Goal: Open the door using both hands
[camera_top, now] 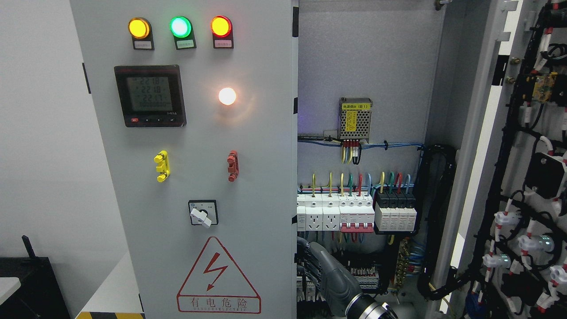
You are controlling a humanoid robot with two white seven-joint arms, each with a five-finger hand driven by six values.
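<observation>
Before you stands a tall grey metal electrical cabinet, its left door (190, 177) shut and facing the camera, its right door (527, 177) swung wide open at the picture's right edge so that its inner face, strung with black cable bundles (500, 186) and white connectors, shows. One robot hand (325, 270), grey and black with a metal wrist ring, rises from the bottom edge just right of the shut door's free edge, in front of the open compartment; you cannot tell from which side its arm comes in, nor whether its fingers are apart, together or clamped on the door edge. On the shut door, three round lamps glow along the top: amber (139, 28), green (180, 27) and red (221, 26). Below them sit a black digital meter with a grey screen (149, 95) and a lit white lamp (227, 96). Lower come a yellow plastic handle (162, 166), a red plastic handle (233, 166), a white rotary switch on a black plate (202, 213) and a red triangular lightning warning sign (218, 277) near the door's bottom edge. Inside the compartment, a perforated metal power supply with a yellow label (355, 113) is mounted on the back wall, above a row of white circuit breakers with red levers (336, 215) and a black-topped white module block (395, 212), each wired in coloured leads.
</observation>
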